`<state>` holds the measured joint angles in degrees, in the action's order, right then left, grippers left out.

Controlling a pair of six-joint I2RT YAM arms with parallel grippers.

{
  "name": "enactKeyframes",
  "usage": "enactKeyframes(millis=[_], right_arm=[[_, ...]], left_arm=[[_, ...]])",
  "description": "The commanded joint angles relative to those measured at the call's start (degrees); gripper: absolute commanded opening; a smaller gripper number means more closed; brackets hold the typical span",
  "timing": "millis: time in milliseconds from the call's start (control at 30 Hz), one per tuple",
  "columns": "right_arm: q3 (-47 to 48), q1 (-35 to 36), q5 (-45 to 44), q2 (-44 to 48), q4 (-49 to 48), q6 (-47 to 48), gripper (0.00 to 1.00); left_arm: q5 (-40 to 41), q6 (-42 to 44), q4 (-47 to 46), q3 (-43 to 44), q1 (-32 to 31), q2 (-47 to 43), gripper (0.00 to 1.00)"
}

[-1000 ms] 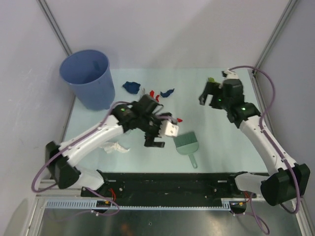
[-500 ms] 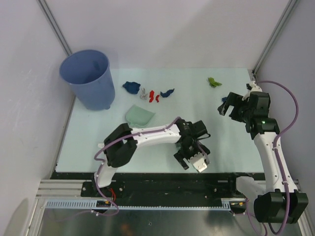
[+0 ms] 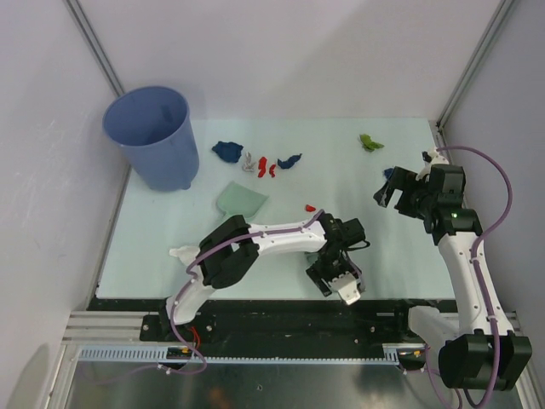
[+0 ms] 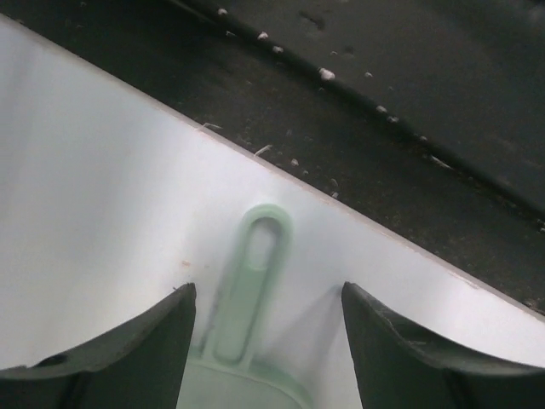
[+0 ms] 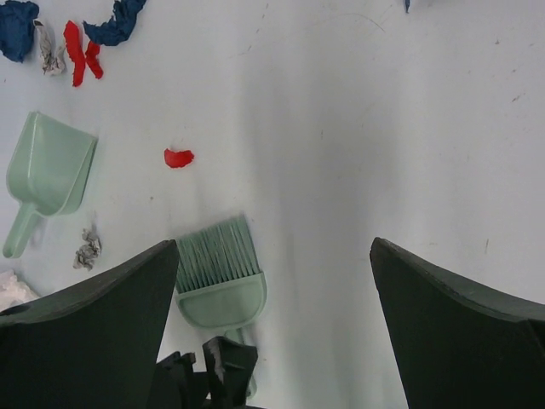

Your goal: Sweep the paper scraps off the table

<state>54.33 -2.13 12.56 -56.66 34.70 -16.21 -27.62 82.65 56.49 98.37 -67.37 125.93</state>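
The left gripper (image 4: pixel 266 298) sits low at the near edge of the table (image 3: pixel 153 230), right of its middle, with its jaws wide apart on either side of the brush (image 5: pixel 220 281) handle and not gripping it. The right gripper (image 5: pixel 272 247) hovers by the right edge, spread wide and empty. Most paper scraps (image 3: pixel 255 159) cluster near the far edge left of centre, a green scrap (image 3: pixel 370 141) lies toward the far right corner, and a red scrap (image 3: pixel 310 207) lies mid-table.

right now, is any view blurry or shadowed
Top external: evenly lit and sharp. Left wrist: left fingers dark and soft-edged, brush handle slightly soft. Right wrist: right fingers blurred up close, faint grey shadow band down the table, red scrap crisp.
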Motion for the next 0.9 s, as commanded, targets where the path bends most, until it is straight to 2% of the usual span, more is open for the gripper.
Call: enactKeyframes(millis=[0, 33, 67, 133, 200, 233, 300, 333, 400, 433, 500, 533, 600, 633, 667, 700, 867], right_arm=[[0.08, -0.24, 1.15, 1.29, -0.25, 0.65, 1.00], [0.08, -0.24, 1.15, 1.47, -0.16, 0.65, 0.99], [0.08, -0.24, 1.33, 1.56, -0.16, 0.56, 1.00], [0.08, -0.33, 1.68, 1.64, -0.33, 0.30, 1.00], [0.08, -0.24, 1.68, 1.64, -0.59, 0.04, 1.00], [0.08, -0.24, 1.59, 1.82, -0.51, 0.04, 1.00], [0.08, -0.33, 1.24, 2.17, -0.51, -0.23, 1.00], [0.08, -0.33, 0.11, 2.52, -0.60, -0.49, 1.00], [0.08, -1.12, -1.21, 3.31, -0.42, -1.37, 1.00], [0.08, -1.73, -1.31, 3.66, -0.42, -1.63, 1.00], [0.08, -5.24, 0.79, 5.33, -0.86, -2.77, 1.00], [0.08, -6.64, 4.98, 6.03, -1.03, -3.13, 1.00], [0.08, -11.81, 12.54, 8.14, -2.70, -5.57, 1.00], [0.08, -13.50, 22.32, 8.93, -3.66, -6.81, 1.00], [0.08, -14.64, 26.08, 9.55, -6.54, -8.56, 1.00], [0.08, -16.40, 28.64, 11.12, -8.05, -9.97, 1.00], [0.08, -17.03, 38.49, 14.21, -15.08, -17.80, 0.95]], left_arm=[[0.28, 1.55, 0.29, 4.72, 1.37, 3.53, 0.68], [1.67, 1.72, 0.29, 4.82, 1.54, 3.80, 0.65], [2.38, 1.64, 0.29, 4.73, 1.37, 3.97, 0.56], [3.62, 1.46, 0.29, 4.38, 1.28, 3.97, 0.43], [3.80, 1.46, 0.20, 3.85, 1.19, 3.80, 0.08], [4.23, 0.50, 0.11, 3.94, 1.37, 3.80, 0.00], [4.41, -1.34, -0.50, 4.81, 1.63, 3.54, 0.00], [4.24, -5.01, -0.94, 5.51, 2.24, 3.27, 0.00], [1.44, -10.29, -2.61, 9.20, 3.47, 2.05, 0.00], [-0.40, -15.54, -2.79, 10.69, 5.04, 1.26, 0.00], [-5.24, -20.66, -4.28, 14.38, 6.90, -1.81, 0.00], [-6.30, -26.87, -4.98, 15.44, 8.82, -2.96, 0.00], [-9.28, -33.49, -7.70, 18.87, 10.67, -5.77, 0.00], [-10.17, -39.61, -7.97, 20.27, 12.34, -6.30, 0.00], [-11.05, -42.28, -8.41, 23.07, 12.96, -6.74, 0.00], [-12.10, -46.92, -8.50, 24.23, 13.67, -7.45, 0.00], [-13.87, -57.68, -10.25, 27.84, 17.27, -10.17, 0.00]])
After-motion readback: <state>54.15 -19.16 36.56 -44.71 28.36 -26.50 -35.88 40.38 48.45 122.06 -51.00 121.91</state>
